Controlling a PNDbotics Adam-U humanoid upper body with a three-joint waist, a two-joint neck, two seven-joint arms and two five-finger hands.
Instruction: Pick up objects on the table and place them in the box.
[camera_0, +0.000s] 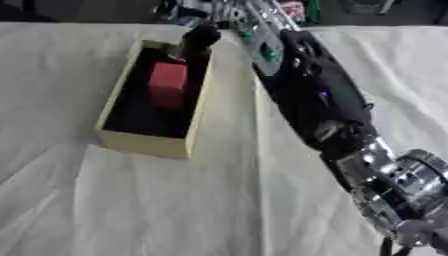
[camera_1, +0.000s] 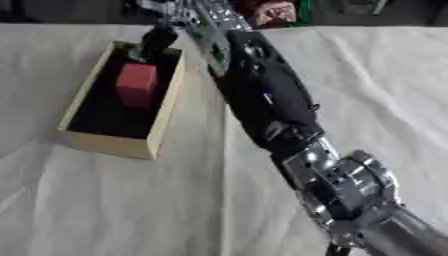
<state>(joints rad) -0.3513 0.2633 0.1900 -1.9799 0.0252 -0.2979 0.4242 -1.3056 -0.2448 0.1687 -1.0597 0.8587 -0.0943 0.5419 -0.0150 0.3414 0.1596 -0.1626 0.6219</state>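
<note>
Red block (camera_0: 167, 84) already inside the box (camera_0: 144, 142). Right hand (camera_0: 199, 37) reached over the box's far rim; finger state impossible to tell. Nothing else spotted on the surface (camera_0: 175, 210), so probably near finished.

Right arm (camera_0: 319, 100): glossy black forearm shell with a small violet light on it. Nearer the camera than the shell, ribbed silver joint (camera_1: 346, 185) with dark gaps. Beyond the shell, silver-and-green wrist parts, black hand (camera_0: 199, 37).
</note>
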